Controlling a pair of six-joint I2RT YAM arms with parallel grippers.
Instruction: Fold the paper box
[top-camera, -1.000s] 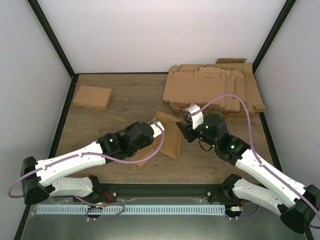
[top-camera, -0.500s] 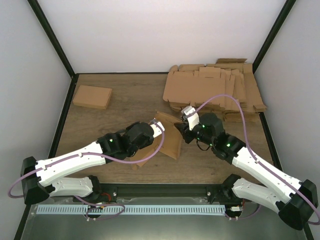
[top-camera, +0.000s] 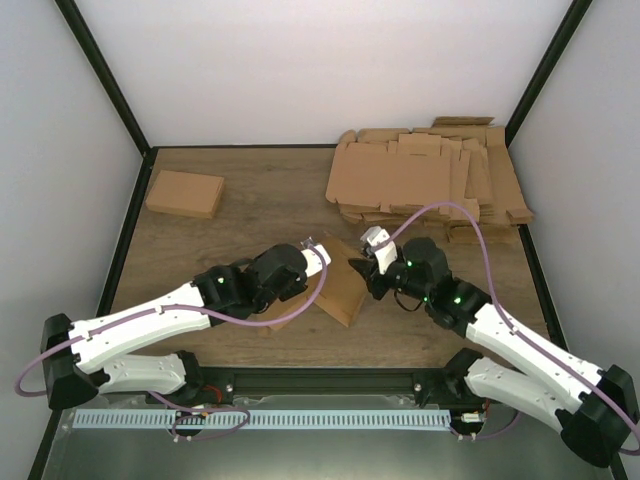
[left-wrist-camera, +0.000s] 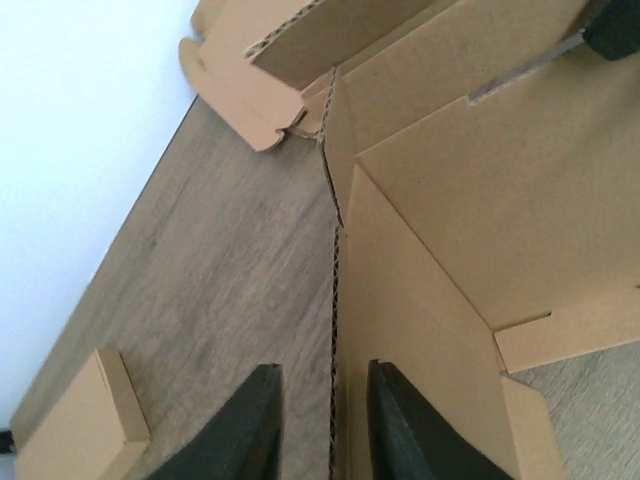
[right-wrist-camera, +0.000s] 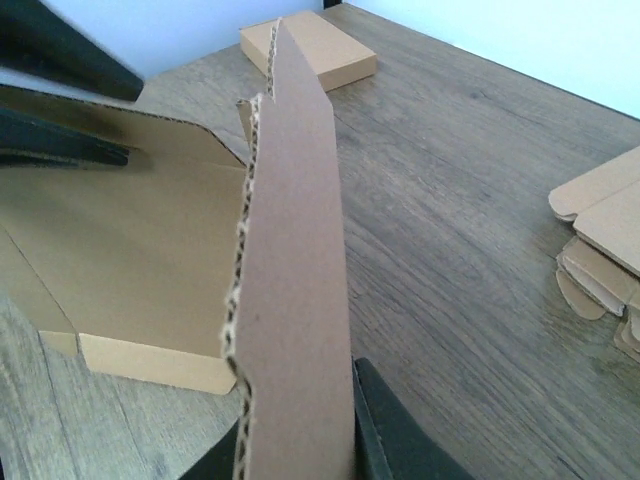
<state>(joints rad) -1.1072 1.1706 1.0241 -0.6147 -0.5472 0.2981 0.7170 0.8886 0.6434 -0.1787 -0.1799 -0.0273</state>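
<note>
A half-folded brown cardboard box (top-camera: 340, 290) lies between my grippers at the table's middle. My left gripper (top-camera: 318, 252) is at its left wall. In the left wrist view the left gripper (left-wrist-camera: 325, 368) straddles the wall's corrugated edge (left-wrist-camera: 335, 300), with a gap on both sides, so it is open. My right gripper (top-camera: 362, 272) is at the box's right side. In the right wrist view the right gripper (right-wrist-camera: 295, 420) is closing on an upright side flap (right-wrist-camera: 295, 250). The box floor (right-wrist-camera: 150, 240) lies left of that flap.
A stack of flat cardboard blanks (top-camera: 430, 180) lies at the back right and also shows in the right wrist view (right-wrist-camera: 600, 230). A finished closed box (top-camera: 185, 193) sits at the back left. Black frame posts and white walls bound the table.
The box has tipped lower and lies flatter on the table. My right gripper has moved a little left and down with the flap. The left gripper has stayed at the left wall.
</note>
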